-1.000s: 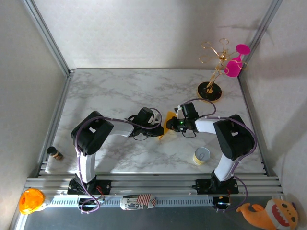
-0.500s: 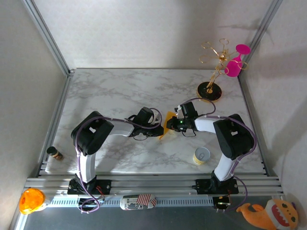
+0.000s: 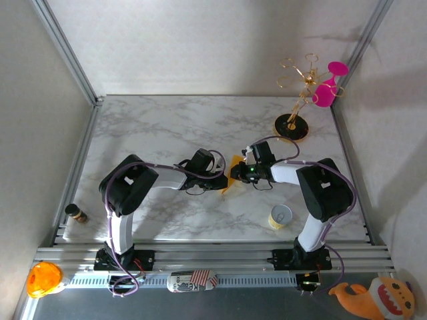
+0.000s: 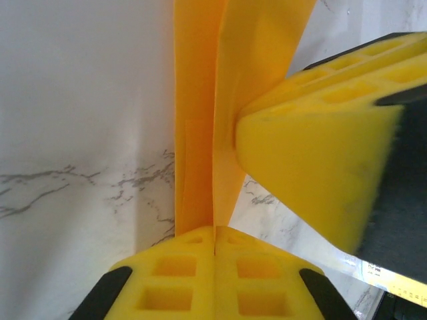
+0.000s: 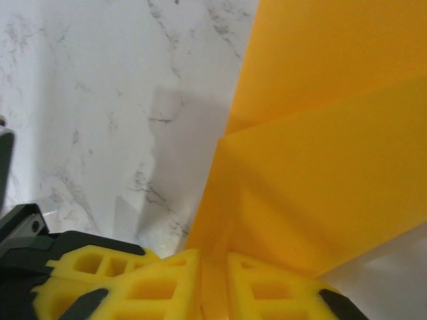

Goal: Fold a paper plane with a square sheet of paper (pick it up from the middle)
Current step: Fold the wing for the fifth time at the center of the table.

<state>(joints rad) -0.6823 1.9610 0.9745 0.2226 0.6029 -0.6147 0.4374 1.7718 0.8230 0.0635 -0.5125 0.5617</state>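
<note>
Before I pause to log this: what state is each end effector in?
Left end effector: closed on the folded yellow-orange paper.
Right end effector: part open at the same paper.

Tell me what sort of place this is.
Likely a robotics lab work cell: a left arm and right arm bolted to an aluminium rail, a marble-look table, and plain white panels enclosing it.

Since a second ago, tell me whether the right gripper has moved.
No visible move: the right gripper keeps its place up-left of the yellow cup, part open at the yellow-orange paper.
</note>
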